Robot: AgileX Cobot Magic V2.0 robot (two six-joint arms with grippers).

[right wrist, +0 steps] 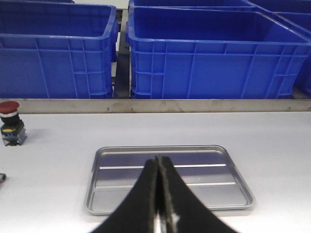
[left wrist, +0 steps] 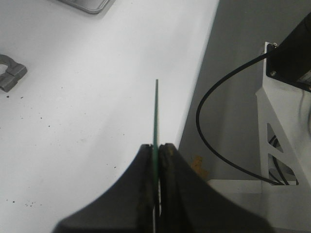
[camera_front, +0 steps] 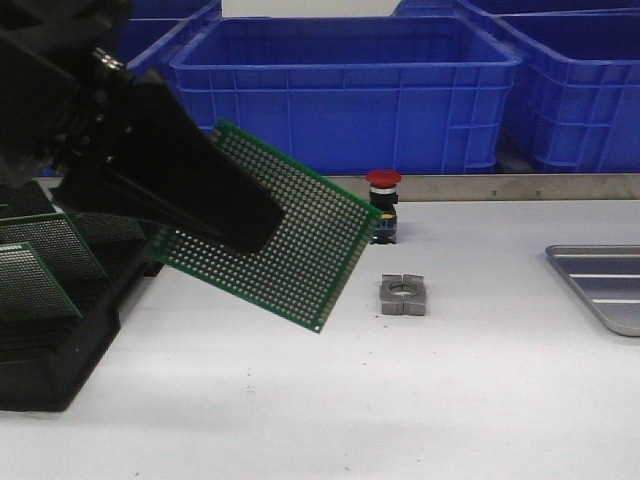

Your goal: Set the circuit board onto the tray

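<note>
One circuit board [camera_front: 270, 225] is in transit: the left gripper [left wrist: 156, 160] holds it clear of the surface [camera_front: 450, 400], its fingers [left wrist: 146, 167] pinched on the board's edge, the board tilted with its free corner toward 5 o'clock. The step in hand appears to be the carry from the black slotted rack [camera_front: 50, 330], at 9 o'clock in the front view, toward the tray [camera_front: 610, 285], which lies empty at 3 o'clock, well apart from the board.

The next move calls for travel toward 3 o'clock, levelling of the board, then descent inside the raised rim.

Two items sit between board and tray: a grey metal block [camera_front: 403, 295] and, behind it, a red push button [camera_front: 384, 205]. Keep the low corner above both. Blue bins [camera_front: 345, 90] line the far edge. The right gripper [right wrist: 159, 194] hovers at the tray's near side, fingers pressed together and holding nothing; it may need to withdraw.
</note>
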